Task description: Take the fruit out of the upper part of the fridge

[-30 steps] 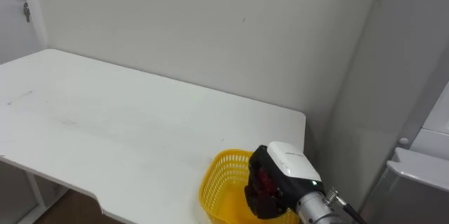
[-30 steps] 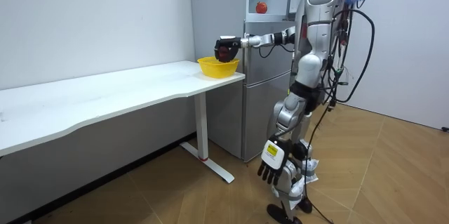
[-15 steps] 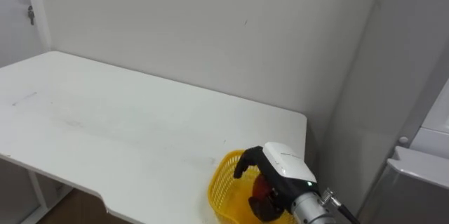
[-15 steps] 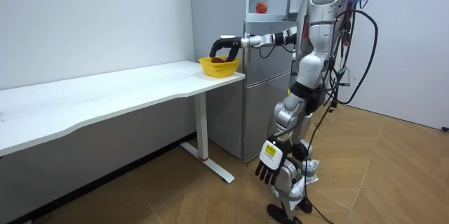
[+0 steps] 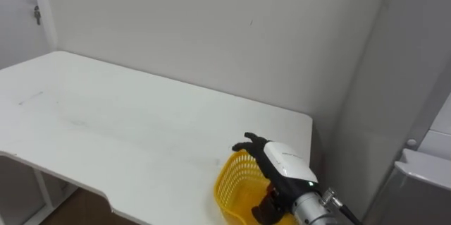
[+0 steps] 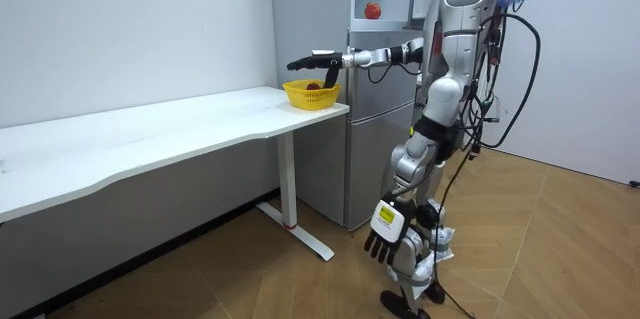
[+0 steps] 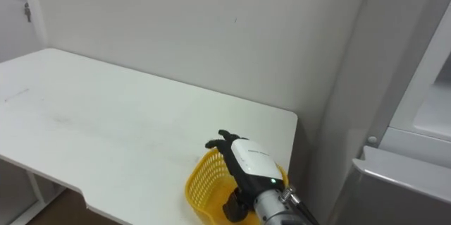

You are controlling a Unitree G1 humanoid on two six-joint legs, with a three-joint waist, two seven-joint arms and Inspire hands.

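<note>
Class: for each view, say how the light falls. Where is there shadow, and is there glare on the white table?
Left eye view: soft, even light; the white table shows no glare, and no hard shadow lies by the yellow basket under the open right hand. Room view: the deepest shade sits beneath the tabletop, against the wall.

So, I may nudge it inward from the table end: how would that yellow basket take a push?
The yellow basket looks like thin openwork plastic, so probably light; it should slide readily on the smooth white table. Wide and low, it seems unlikely to tip.
</note>
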